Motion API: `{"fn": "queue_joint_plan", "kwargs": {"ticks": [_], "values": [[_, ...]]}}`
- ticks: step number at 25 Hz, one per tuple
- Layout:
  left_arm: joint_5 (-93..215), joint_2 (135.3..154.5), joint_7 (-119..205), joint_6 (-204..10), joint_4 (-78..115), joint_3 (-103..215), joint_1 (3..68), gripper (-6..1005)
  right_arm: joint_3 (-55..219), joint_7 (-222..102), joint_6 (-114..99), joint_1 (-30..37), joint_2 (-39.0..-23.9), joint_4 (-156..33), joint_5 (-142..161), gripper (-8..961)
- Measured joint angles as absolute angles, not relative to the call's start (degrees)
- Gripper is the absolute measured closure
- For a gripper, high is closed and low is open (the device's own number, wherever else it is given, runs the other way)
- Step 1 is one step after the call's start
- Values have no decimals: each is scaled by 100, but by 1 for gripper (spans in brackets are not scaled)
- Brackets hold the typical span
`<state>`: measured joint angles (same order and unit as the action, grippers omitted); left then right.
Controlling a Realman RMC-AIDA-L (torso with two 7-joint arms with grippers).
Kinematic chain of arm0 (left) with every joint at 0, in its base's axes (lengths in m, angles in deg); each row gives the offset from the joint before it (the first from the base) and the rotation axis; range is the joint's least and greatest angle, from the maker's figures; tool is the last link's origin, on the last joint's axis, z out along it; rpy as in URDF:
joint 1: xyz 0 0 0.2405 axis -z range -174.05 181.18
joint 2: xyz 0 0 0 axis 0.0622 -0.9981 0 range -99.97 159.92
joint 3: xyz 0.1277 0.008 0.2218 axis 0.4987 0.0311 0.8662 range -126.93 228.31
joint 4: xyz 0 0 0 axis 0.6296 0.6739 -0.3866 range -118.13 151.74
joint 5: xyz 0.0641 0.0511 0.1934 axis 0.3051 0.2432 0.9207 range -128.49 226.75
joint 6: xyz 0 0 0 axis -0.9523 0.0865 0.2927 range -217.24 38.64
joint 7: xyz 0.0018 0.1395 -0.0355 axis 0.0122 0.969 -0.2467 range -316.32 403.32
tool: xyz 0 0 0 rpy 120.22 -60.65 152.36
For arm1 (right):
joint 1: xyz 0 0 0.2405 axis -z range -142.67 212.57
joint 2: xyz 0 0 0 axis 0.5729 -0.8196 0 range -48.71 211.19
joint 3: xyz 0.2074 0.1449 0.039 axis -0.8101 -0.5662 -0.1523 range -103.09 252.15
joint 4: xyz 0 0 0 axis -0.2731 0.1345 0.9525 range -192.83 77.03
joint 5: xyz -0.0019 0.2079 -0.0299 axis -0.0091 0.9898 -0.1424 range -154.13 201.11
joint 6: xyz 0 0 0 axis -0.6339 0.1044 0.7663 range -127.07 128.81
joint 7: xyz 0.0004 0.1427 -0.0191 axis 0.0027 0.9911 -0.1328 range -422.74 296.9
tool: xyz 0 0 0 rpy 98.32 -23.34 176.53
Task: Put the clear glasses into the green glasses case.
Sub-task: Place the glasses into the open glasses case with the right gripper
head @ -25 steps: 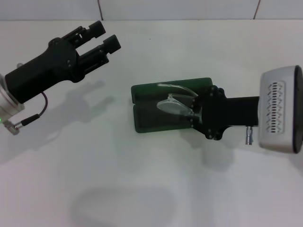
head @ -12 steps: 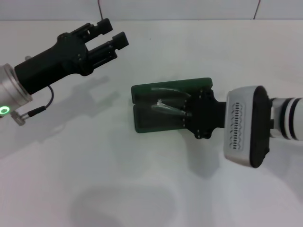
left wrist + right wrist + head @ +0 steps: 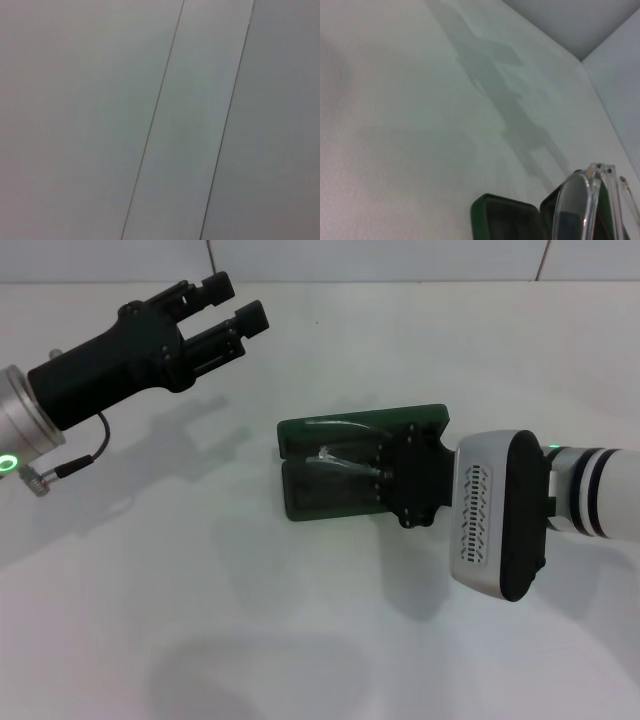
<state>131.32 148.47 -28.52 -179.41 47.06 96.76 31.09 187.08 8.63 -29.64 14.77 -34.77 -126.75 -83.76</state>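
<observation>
The green glasses case (image 3: 310, 490) lies open in the middle of the white table, dark inside. The clear glasses (image 3: 335, 462) rest low over its open halves, and my right gripper (image 3: 384, 478) reaches in from the right, shut on their right end. In the right wrist view the clear glasses (image 3: 585, 205) show close up above the green glasses case (image 3: 505, 222). My left gripper (image 3: 228, 304) hangs open and empty above the table at the far left, well away from the case.
The white table (image 3: 200, 620) stretches all round the case. A pale wall with panel seams (image 3: 548, 258) runs along the back. The left wrist view holds only wall panels (image 3: 190, 120).
My right arm has pushed left and rolled its wrist, bringing the glasses down from above the case into it. The left gripper has drifted slightly up and right.
</observation>
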Motion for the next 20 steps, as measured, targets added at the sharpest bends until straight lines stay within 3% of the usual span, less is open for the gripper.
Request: {"fn": "queue_joint_plan", "kwargs": {"ticks": [20], "values": [[13130,14845,-2864,-17885,4695,9708,3214,303,18716,1575,-2954,1412,-3477,-12694,-9212,832]]}}
